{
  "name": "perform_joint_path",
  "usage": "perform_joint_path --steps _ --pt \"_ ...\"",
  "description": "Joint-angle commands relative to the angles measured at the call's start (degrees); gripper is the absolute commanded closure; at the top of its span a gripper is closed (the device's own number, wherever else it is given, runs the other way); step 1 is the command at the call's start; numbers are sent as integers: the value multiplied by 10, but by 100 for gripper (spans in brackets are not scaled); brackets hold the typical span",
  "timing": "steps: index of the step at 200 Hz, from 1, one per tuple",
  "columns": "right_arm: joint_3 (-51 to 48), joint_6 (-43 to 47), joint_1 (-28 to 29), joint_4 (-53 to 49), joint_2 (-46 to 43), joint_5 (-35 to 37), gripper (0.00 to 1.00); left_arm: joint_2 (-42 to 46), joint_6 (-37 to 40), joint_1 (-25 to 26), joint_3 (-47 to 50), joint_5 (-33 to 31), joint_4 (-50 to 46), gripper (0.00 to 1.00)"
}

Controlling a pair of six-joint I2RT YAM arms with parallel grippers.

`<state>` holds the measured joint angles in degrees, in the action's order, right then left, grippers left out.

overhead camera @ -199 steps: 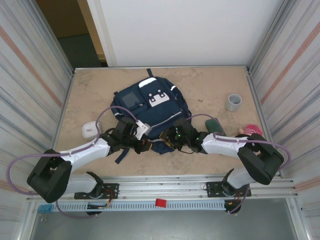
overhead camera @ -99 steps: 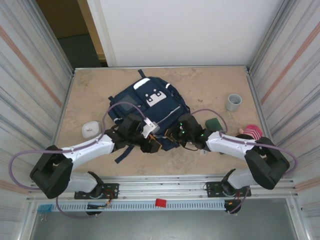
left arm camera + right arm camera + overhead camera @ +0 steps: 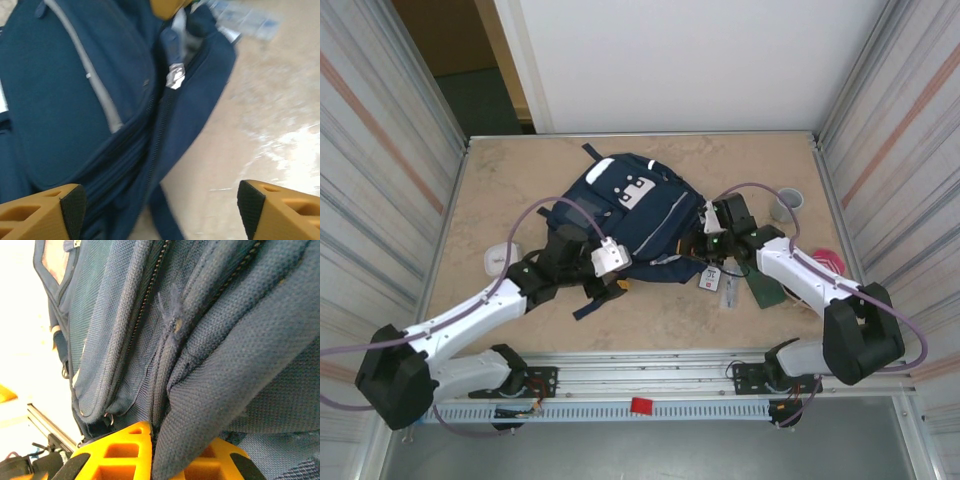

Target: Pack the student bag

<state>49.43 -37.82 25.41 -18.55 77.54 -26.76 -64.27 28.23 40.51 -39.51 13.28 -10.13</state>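
a: pale stone-look table [image 3: 500, 170] between ribbed metal walls [image 3: 380, 150]. where's the student bag [image 3: 630, 210]?
b: centre frame. the right gripper [image 3: 167, 450] is clamped on a fold of fabric at its right edge. the left gripper [image 3: 159, 200] gapes wide at its lower left, holding nothing.

Robot lab cell: corrugated metal walls [image 3: 380, 150], aluminium rail [image 3: 650, 362], marble-look table [image 3: 500, 180].

Beige marbled table [image 3: 510, 175]: student bag [image 3: 635, 215] mid-table, small white gadget [image 3: 496, 260] on its left, grey cup [image 3: 792, 203] and green pouch [image 3: 767, 290] right.
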Motion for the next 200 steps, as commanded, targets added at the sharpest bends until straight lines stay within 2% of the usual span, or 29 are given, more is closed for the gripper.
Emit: perform_joint_path --steps 1,31,44,50,60,69,91,98,125,138,153,164,182,200 --pt "38 67 -9 0 5 -66 94 -39 98 -3 8 -59 63 18" --pt "54 74 -9 4 14 -91 94 -103 104 -3 14 -38 137 19" --pt "56 78 -11 5 15 -94 93 -124 105 -3 14 -22 158 24" --pt "56 79 -12 4 17 -96 93 -134 105 -3 14 -15 165 30" --pt "56 82 -14 5 18 -100 93 -146 98 -3 14 -11 178 53" --pt "55 84 -18 5 18 -105 93 -150 87 -1 17 1 187 68" --pt "44 87 -30 6 18 -105 93 -139 44 1 44 64 232 94" --pt "37 86 -31 7 17 -101 93 -134 19 2 58 84 259 98" --pt "-15 69 -29 28 -2 -88 88 -123 -60 2 119 139 372 100" --pt "-40 62 -26 32 -22 -71 75 -124 -73 2 134 158 390 100" --pt "-53 65 -24 15 -61 -56 55 -124 -67 2 141 168 383 100" --pt "-45 84 -20 -21 -92 -48 46 -121 -58 2 148 164 378 100" --pt "-9 130 -4 -96 -131 -30 40 -114 -37 2 155 151 371 100" --pt "28 173 16 -144 -131 -36 37 -110 -7 4 168 140 388 99"
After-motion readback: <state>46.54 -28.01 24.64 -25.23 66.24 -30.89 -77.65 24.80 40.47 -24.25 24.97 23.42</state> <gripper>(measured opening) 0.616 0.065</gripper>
